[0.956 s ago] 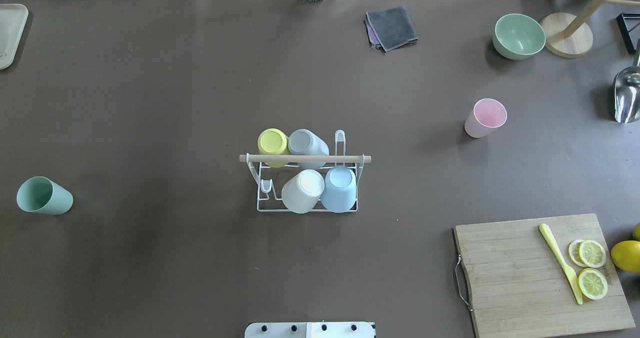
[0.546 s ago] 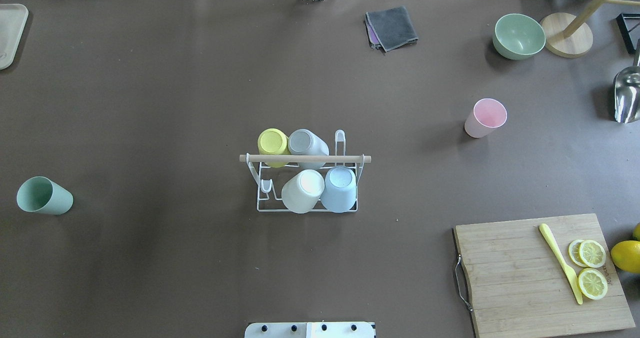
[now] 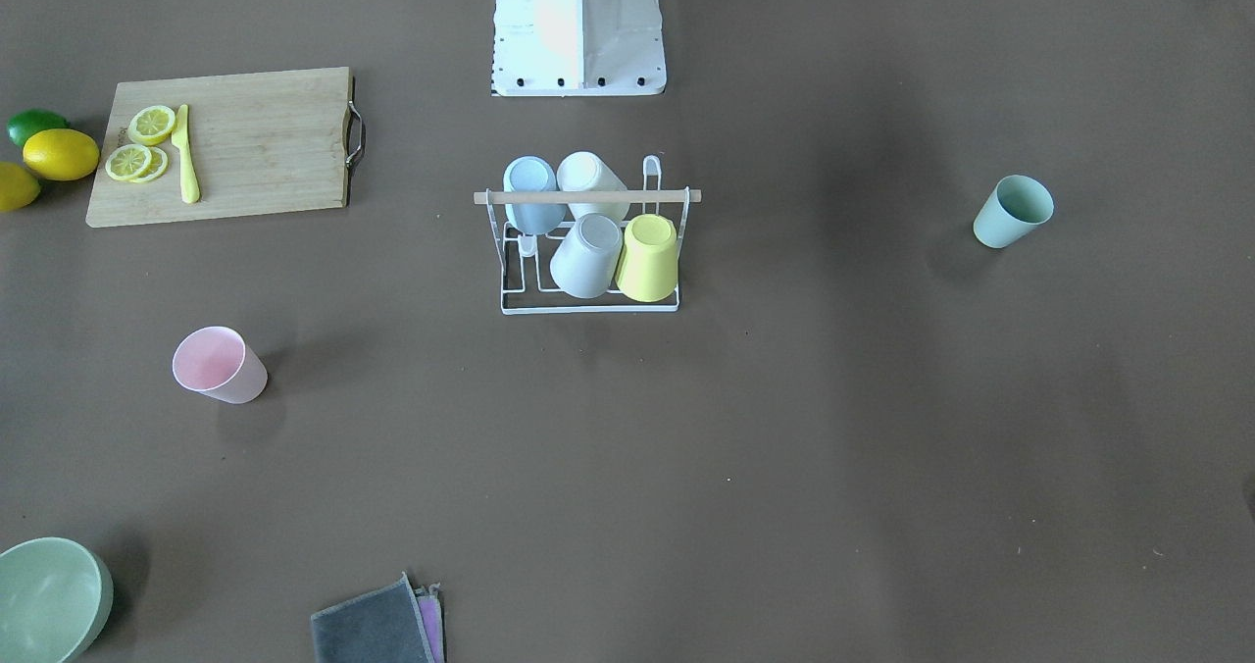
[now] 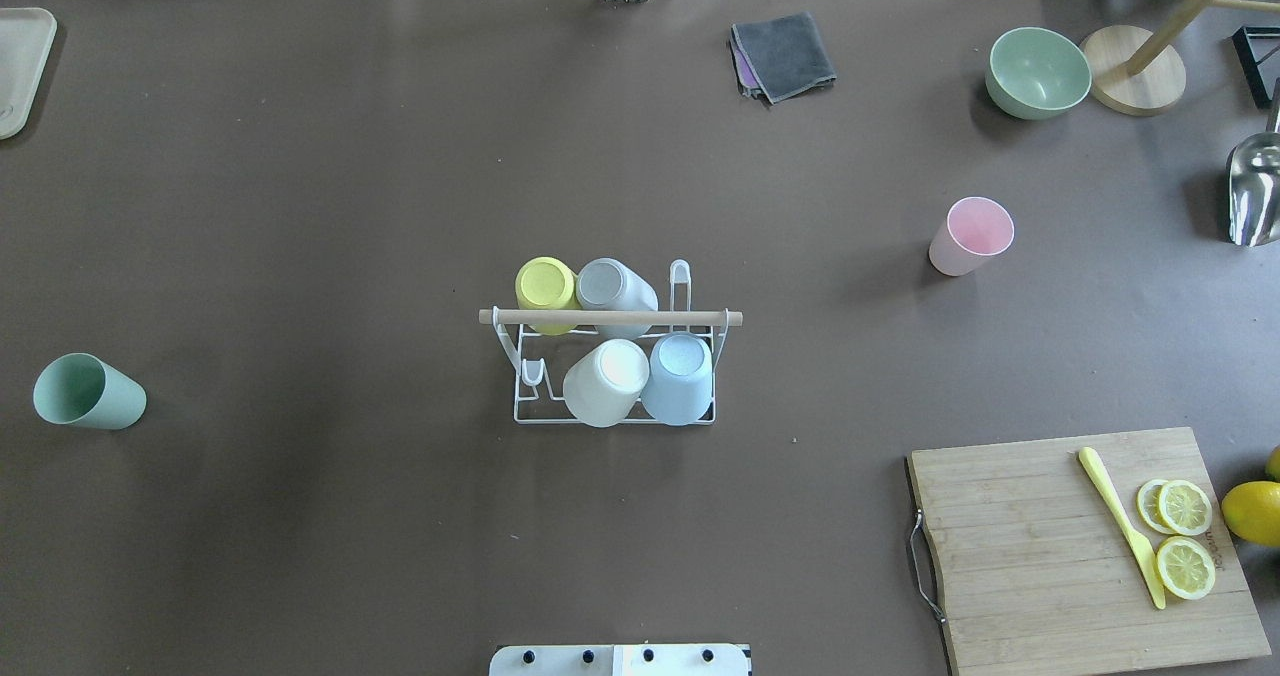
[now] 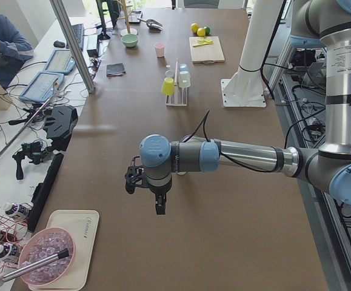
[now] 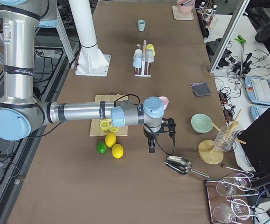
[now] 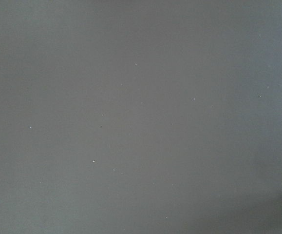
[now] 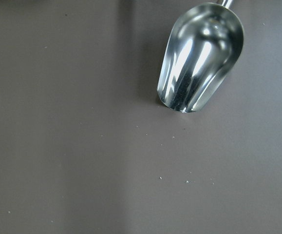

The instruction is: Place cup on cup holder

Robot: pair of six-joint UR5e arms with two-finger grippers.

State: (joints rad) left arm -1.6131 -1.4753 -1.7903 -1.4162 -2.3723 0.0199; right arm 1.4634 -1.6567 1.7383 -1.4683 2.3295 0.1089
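Our left gripper [image 5: 158, 206] hangs fingers-down over bare brown table [image 4: 300, 206] near the left end. It shows only in the side view, so we cannot tell how far its jaws are parted; nothing seems to be between them. The right gripper [image 6: 151, 147] hangs the same way near the right end, its gap equally unreadable, with the metal scoop [image 8: 199, 58] lying on the table just beside it.

The cup holder [image 4: 600, 317] stands mid-table, its wooden rod running left to right. Four cups sit mouth-down on its pegs: a yellow cup [image 4: 546, 286] and a grey cup [image 4: 610, 288] on the far row, a white cup [image 4: 605, 381] and a pale blue cup [image 4: 680, 376] on the near row. One peg [image 4: 680, 276] stands bare at the far right, another [image 4: 533, 374] at the near left.

A green cup [image 4: 88, 392] stands upright, mouth up, well to the left of the holder. A pink cup [image 4: 970, 234] stands upright well to its right, with the green bowl [image 4: 1038, 72] beyond it.

The cutting board [image 4: 1050, 576] fills the near right corner and carries lemon slices [image 4: 1185, 536] and a yellow knife [image 4: 1120, 524].
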